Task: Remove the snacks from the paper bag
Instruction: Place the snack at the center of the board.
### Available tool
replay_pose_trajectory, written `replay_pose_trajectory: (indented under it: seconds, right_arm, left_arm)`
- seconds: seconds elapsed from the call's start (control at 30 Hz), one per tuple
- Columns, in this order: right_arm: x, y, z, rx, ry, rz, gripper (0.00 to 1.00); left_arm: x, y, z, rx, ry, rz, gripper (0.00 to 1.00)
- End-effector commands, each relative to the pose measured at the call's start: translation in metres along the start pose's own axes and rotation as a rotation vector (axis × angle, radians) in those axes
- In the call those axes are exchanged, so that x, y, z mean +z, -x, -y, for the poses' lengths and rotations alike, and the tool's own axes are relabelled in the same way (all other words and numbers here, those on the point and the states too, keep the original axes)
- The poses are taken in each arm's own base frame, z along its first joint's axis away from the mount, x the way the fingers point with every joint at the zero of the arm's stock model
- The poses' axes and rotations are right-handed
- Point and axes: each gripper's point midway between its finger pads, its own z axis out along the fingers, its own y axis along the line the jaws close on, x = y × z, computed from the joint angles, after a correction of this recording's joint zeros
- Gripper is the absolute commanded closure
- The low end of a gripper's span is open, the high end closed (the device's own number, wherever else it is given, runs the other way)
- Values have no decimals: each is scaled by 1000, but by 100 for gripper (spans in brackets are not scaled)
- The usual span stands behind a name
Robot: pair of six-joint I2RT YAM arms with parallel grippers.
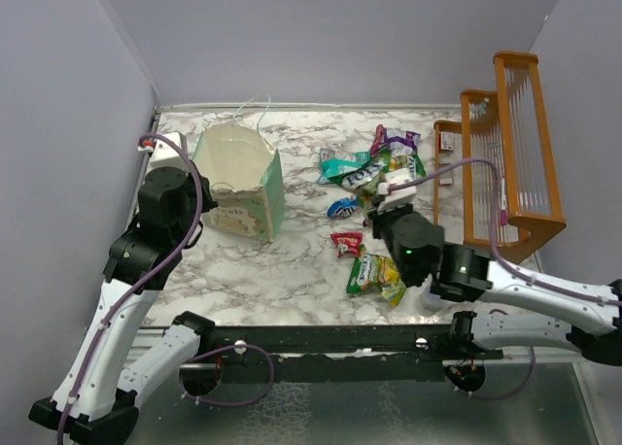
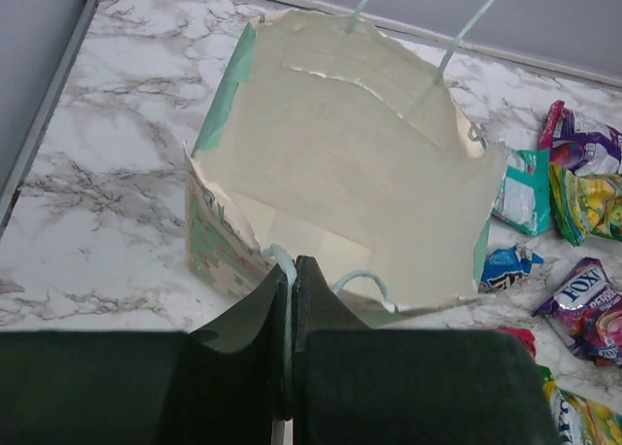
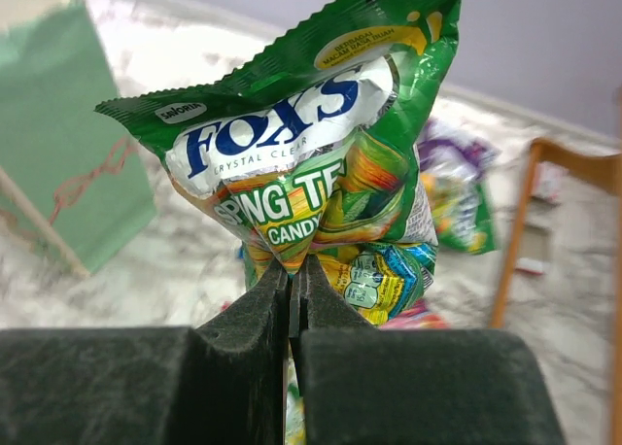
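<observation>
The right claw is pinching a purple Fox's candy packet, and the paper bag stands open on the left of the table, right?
Not quite. The packet in the right gripper is green, not purple; the right wrist view shows it. The paper bag does stand open on the left.

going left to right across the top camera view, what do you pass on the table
left arm → paper bag → loose snacks → orange wooden rack
</observation>
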Motion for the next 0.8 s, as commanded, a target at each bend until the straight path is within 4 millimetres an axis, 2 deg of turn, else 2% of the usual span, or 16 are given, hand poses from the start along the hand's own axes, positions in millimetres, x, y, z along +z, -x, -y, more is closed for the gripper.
replay_pose_trajectory:
  seconds: [0.0,0.17,0.23,0.27,0.4,0.5,0.63,0.77]
  right_arm:
    - [15,-65,-60,24,177,-157,99]
    - [40,-115,-105,25,344,-319,99]
    - [50,-141,-114,-28,351,-411,98]
    - [53,-153,-116,-58,351,-460,98]
    - [71,-187,-126,-98,402,-578,98]
    - [82,-195,-130,-92,443,-600,95]
    - [95,-209,-131,-102,464,-656,78]
    - [101,-217,-118,-82,448,-712,61]
  left_arm:
    - [-16,4,-21,-15,76,42,100]
    - [-27,-7,-26,-58,63,37,100]
    - [-31,-16,-28,-84,64,20,100]
    - [-33,-19,-28,-96,61,16,96]
    - [-45,-20,-30,-148,46,29,69]
    - [-57,-10,-27,-183,20,49,49]
    - [-71,5,-20,-204,-29,66,27]
    - [-86,22,-7,-216,-102,73,3]
